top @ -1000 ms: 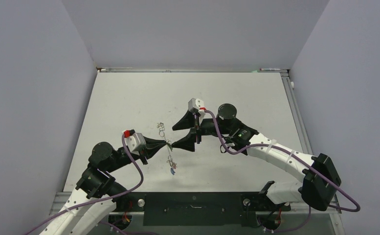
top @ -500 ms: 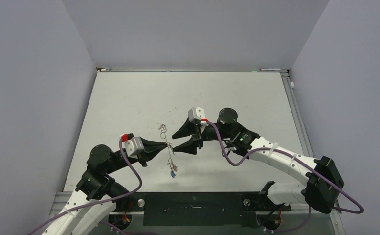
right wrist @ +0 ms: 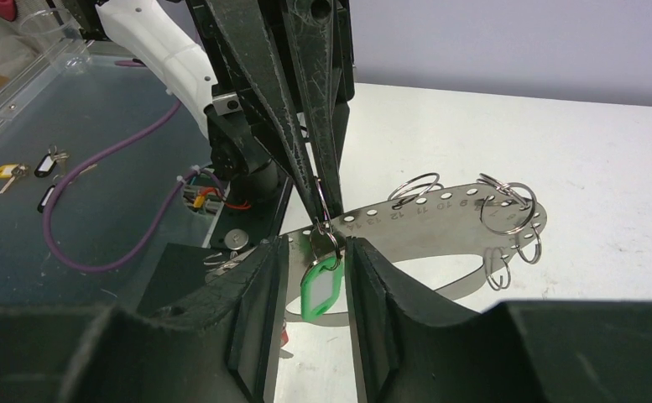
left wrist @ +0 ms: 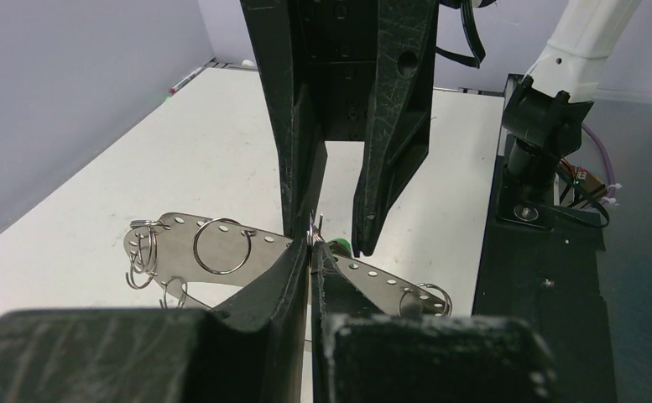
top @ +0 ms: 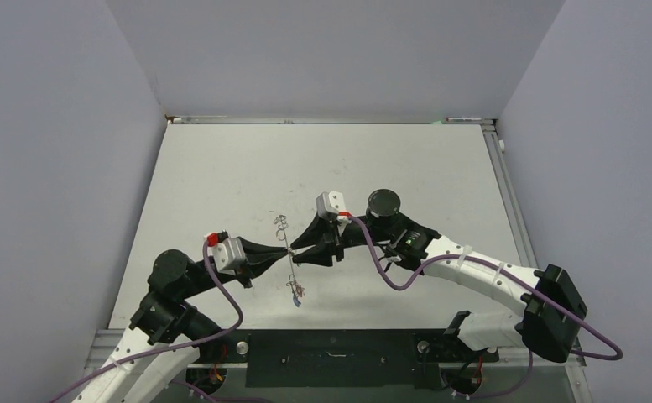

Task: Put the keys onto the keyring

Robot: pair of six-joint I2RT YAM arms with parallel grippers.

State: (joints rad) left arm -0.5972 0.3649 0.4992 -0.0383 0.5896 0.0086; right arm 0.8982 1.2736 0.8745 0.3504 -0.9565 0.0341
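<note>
Left arm reaches in from the near-left. Left gripper [top: 284, 250] has its 2 black fingers pressed together, clamped on the upper edge of the keyring [top: 292, 273], which here is a curved, flat silver metal band punched with a row of numbered holes. The band is held on edge above the white tabletop [top: 221, 168], about mid-table and running from far to near between the 2 grippers. Several thin silver split rings [right wrist: 413, 186] hang from it, most of them bunched toward its far end. At the near end there are small blue and red bits, too small to make out. Right at the clamp point a small ring carries the green plastic-headed key [right wrist: 320, 290], which hangs below the band. Right gripper [right wrist: 316, 252] meets the left one tip to tip. Its 2 fingers stand partly apart, 1 on each side of the green head, with a narrow gap showing on both sides, so no contact visible. Right arm comes in from the near-right.
</note>
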